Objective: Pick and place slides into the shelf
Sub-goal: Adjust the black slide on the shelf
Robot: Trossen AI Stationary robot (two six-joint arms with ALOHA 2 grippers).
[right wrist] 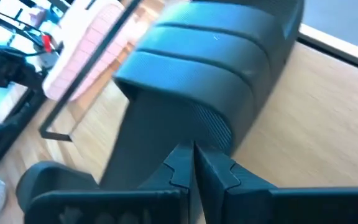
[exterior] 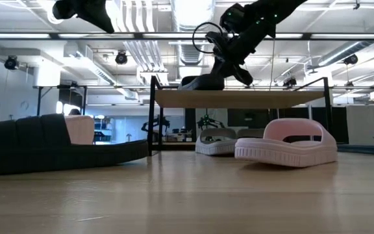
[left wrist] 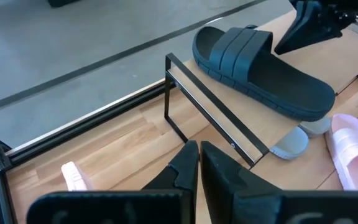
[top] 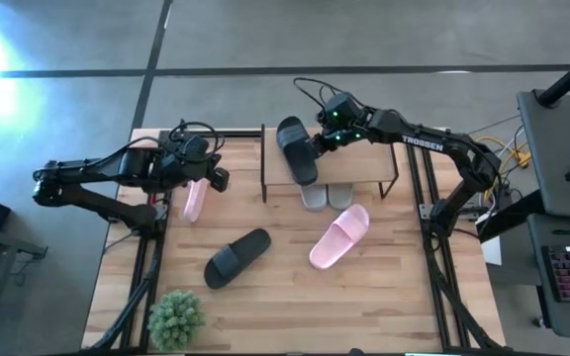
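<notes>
Nearest on my table [top: 295,307] stands a small green plant [top: 176,318] at the near left corner. Just beyond it a black slide [top: 237,256] lies loose on the wood, and to its right a pink slide [top: 339,236] rests upside up, well apart from it. Farther in, on the left, my left gripper [top: 220,179] hangs over the table with its fingers pressed together and empty; a second pink slide [top: 194,199] lies right beside it. The shelf [top: 364,163] stands at the far middle of the table. Two light grey slides [top: 326,195] sit tucked under its near edge on the lower tier. On its plank top lies the other black slide [top: 297,149], toward the left end. My right gripper [top: 322,138] is at that slide's right side, fingers closed together and holding nothing; whether they touch its strap I cannot tell.
</notes>
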